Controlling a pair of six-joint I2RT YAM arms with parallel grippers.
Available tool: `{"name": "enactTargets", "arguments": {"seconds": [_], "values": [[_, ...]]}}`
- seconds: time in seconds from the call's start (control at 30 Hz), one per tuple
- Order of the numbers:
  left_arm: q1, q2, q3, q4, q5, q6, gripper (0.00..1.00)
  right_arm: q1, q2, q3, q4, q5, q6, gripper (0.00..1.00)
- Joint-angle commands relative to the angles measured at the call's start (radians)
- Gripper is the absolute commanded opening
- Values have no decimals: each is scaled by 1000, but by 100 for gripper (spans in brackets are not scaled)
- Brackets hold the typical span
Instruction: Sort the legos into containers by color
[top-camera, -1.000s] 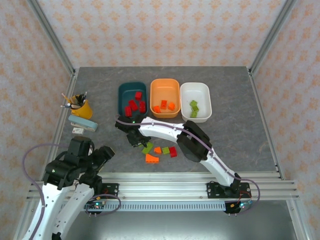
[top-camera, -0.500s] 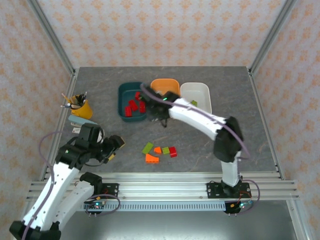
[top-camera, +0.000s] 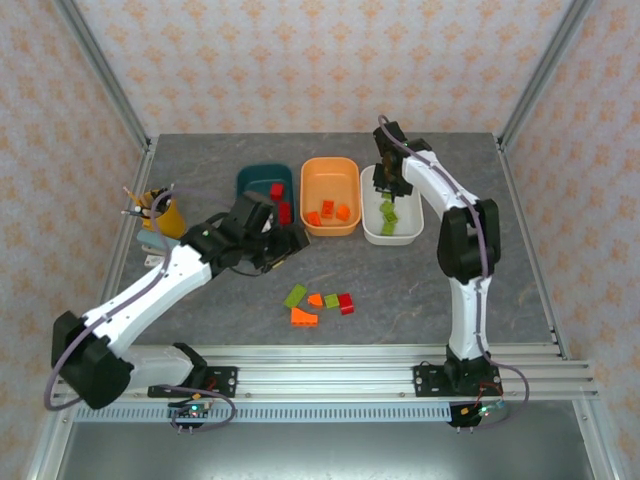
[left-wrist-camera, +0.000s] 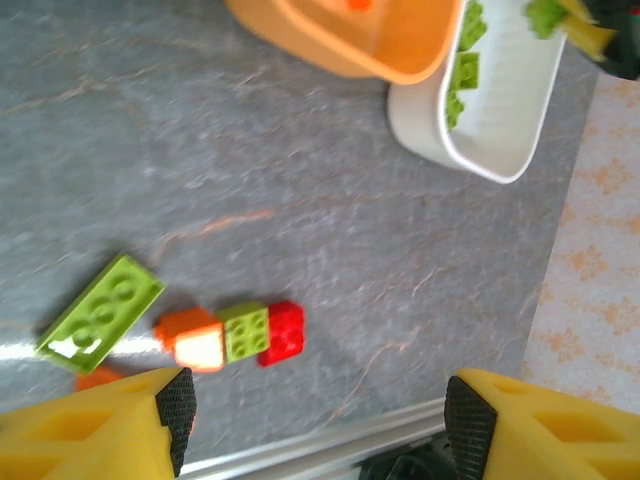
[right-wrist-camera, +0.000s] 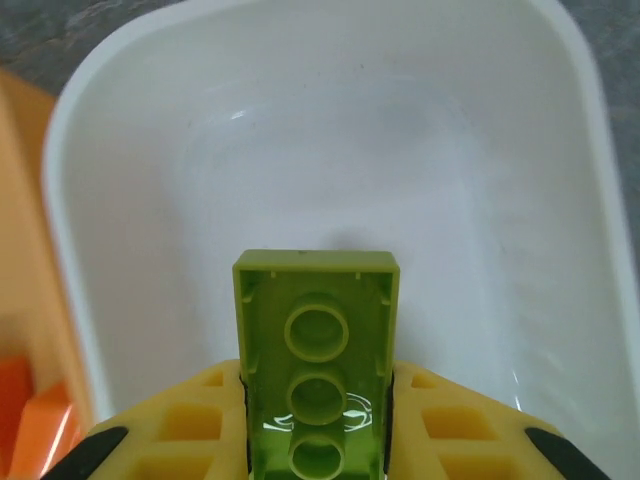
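lime lego (right-wrist-camera: 315, 350) in right gripper (right-wrist-camera: 316, 420), end cut off | teal tub (top-camera: 250, 184) part-covered

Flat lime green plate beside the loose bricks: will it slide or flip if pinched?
Probably stiff and light: the flat lime green plate is thin moulded plastic. It lies flat, studs down, so it shouldn't roll. The table looks smooth, so it may skid if nudged sideways.

Left arm (top-camera: 150, 290) extended toward centre, left gripper (top-camera: 275, 246) jaws apart, right arm (top-camera: 466, 240) stretched to upper right, right gripper (top-camera: 388, 190) clamping lime brick (right-wrist-camera: 316, 330).
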Motion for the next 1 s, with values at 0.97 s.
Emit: {"name": "enactTargets", "arguments": {"seconds": [0.97], "values": [[-165, 168, 6, -188, -147, 76, 66, 250, -692, -606, 185, -98, 11, 58]]}}
